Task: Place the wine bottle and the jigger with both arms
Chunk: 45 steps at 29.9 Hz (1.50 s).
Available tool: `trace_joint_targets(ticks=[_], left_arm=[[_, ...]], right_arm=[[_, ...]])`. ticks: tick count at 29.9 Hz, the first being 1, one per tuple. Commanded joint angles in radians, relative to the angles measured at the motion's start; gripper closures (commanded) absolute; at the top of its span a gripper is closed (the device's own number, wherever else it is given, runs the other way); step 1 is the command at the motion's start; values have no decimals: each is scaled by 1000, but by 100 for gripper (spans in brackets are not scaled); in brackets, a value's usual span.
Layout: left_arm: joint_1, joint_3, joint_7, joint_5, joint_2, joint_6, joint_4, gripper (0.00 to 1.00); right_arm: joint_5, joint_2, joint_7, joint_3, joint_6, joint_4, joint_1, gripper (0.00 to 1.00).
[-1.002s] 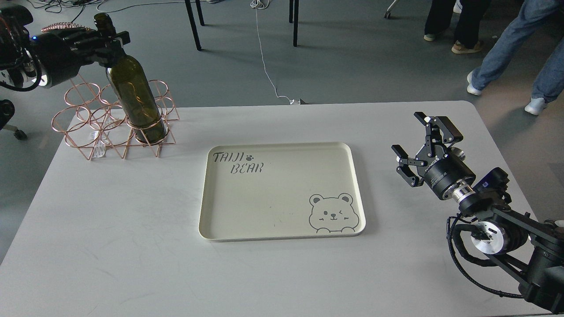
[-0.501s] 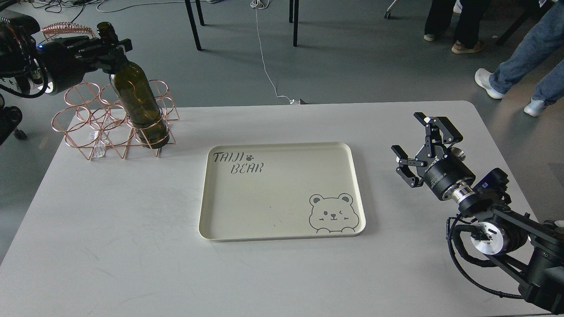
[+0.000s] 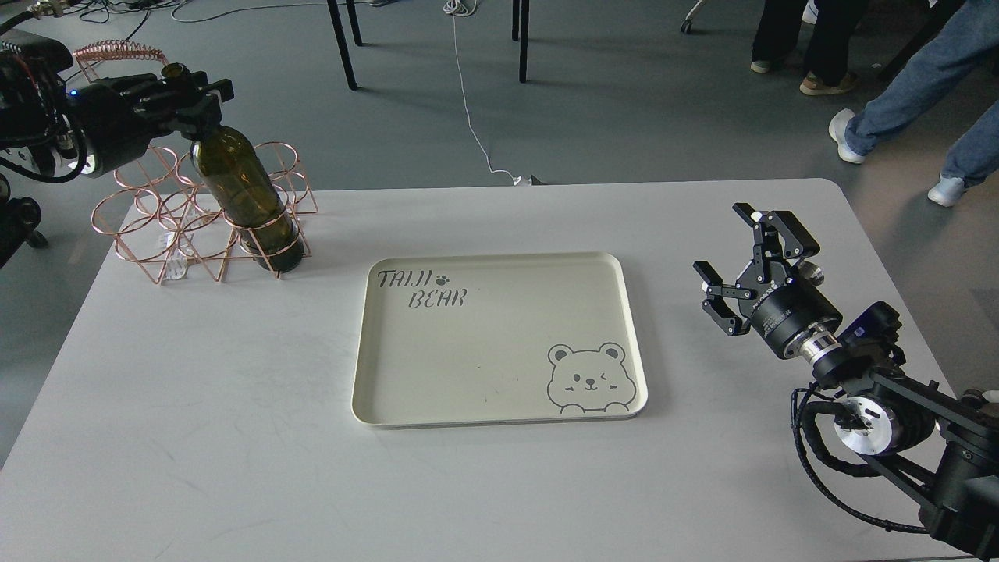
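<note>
The dark olive-green wine bottle [image 3: 242, 191] stands in the front right ring of a copper wire rack [image 3: 168, 226] at the table's far left, leaning slightly left. My left gripper [image 3: 195, 94] is shut on the bottle's neck just below the mouth. My right gripper [image 3: 745, 261] is open and empty, hovering over the table's right side, to the right of the cream tray [image 3: 499, 390]. The jigger is out of view.
The cream tray with a bear drawing lies in the table's middle with nothing on it. People's legs [image 3: 897, 101] and chair legs [image 3: 343, 39] stand on the floor beyond the table. A white cable [image 3: 472, 117] runs across the floor.
My left gripper has lowered the bottle deeper into the rack ring; its mouth dropped from near the top edge. The right arm has barely moved.
</note>
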Motion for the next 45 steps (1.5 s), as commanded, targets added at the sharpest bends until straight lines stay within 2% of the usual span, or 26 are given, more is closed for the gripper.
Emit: trace_joint_targets(ticks=[1, 2, 9, 16, 20, 22, 27, 30, 34, 39, 44, 45], left_arm=[[0, -1, 0, -2, 0, 2, -2, 20], [-1, -1, 0, -2, 0, 8, -2, 15], [-21, -12, 0, -9, 8, 27, -15, 5], [-202, -9, 0, -78, 24, 17, -20, 3], [-322, -12, 0, -256, 28, 16, -49, 2], [-351, -12, 0, -420, 26, 14, -113, 2], [-337, 2, 0, -975, 32, 14, -366, 2], [-253, 0, 0, -1169, 25, 14, -489, 2], [-74, -13, 0, -1207, -3, 17, -598, 2], [182, -95, 0, -1207, -98, 13, -608, 2], [435, -260, 0, -1214, -242, 1, -606, 2], [492, -295, 30, -1214, -273, -19, -604, 2]], right_arm=[[0, 0, 0, 0, 0, 2, -1, 1], [0, 0, 0, 0, 0, 2, -3, 1], [0, 0, 0, 0, 0, 2, -6, 1], [-2, 8, 0, 21, 2, 3, -6, 1], [-2, 24, 0, 40, 2, 5, -4, 1], [-2, 35, 0, 58, 2, 5, -6, 1], [-2, 83, 0, 72, 3, 3, -4, 1], [-2, 94, 0, 74, 0, -3, -4, 1], [-3, 94, 0, 72, 0, -21, -1, 1], [-2, 95, 0, 71, 3, -41, 3, 1], [-2, 95, 0, 68, 5, -32, -6, 1], [-2, 95, 0, 66, 5, -32, -7, 1]])
